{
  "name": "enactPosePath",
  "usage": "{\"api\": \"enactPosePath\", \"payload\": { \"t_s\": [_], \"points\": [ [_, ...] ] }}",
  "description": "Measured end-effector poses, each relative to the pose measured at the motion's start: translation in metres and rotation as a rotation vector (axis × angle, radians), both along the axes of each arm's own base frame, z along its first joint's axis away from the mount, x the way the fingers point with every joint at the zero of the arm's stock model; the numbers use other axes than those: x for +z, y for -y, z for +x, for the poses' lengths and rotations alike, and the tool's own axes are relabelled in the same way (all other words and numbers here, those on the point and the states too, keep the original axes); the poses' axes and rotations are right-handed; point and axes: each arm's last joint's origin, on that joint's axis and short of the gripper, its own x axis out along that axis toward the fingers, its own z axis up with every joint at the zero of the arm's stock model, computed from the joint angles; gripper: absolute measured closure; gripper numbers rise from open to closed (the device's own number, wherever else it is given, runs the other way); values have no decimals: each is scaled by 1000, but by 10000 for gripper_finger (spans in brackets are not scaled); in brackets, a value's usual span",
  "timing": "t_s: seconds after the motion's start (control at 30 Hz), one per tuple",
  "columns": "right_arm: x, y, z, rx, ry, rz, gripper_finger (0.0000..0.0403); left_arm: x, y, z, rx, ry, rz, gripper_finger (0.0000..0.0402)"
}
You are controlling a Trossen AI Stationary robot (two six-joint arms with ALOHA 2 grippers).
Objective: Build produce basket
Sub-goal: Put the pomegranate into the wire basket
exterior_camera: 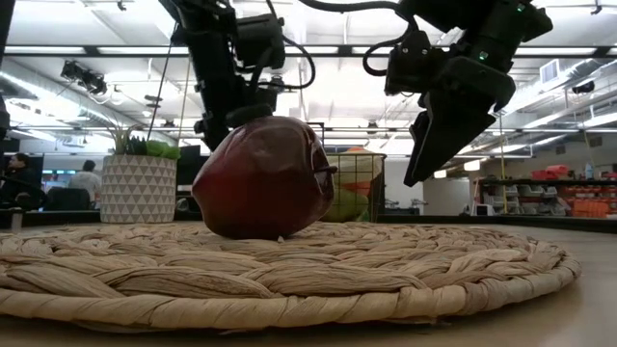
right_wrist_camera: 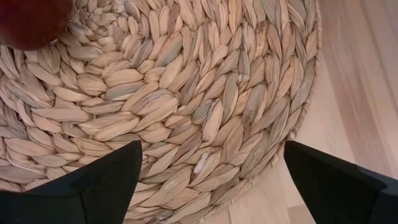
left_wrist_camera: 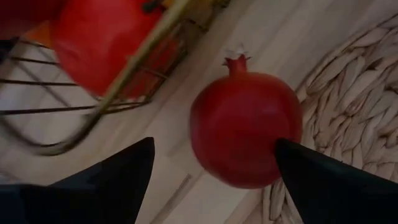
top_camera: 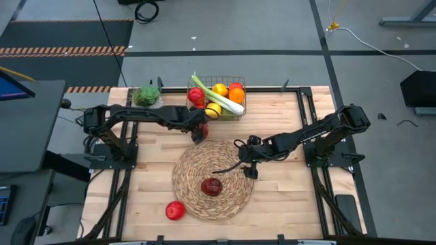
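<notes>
- While its fingers stand spread, the left gripper (left_wrist_camera: 214, 171) brackets a red pomegranate (left_wrist_camera: 246, 135) beside the basket (top_camera: 216, 97) at the table's (top_camera: 286, 197) far edge.
- Spread wide and holding nothing, the right gripper (right_wrist_camera: 211, 171) hovers over the woven mat (top_camera: 191, 194).

Both arms reach inward, left gripper (top_camera: 199, 133) and right gripper (top_camera: 249, 170) fingers spread.

No lettering, label, brand, number or sign can be read in any view, whether on the table, the arms or the room beyond it.
</notes>
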Motion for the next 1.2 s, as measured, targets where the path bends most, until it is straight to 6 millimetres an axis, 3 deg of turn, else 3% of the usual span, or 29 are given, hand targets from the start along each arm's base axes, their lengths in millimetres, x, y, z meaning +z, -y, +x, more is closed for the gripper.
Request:
{"api": "enactPosePath", "payload": {
  "t_s": [0.37,0.83,1.2],
  "points": [
    [0,0,0,2,-1,-1,6,-1,-1,8,-34,116,-53,63],
    [0,0,0,3,1,-1,6,-24,-12,13,23,47,-57,63],
    [0,0,0,2,-2,-3,6,-34,-6,17,29,21,-79,63]
  ]
}}
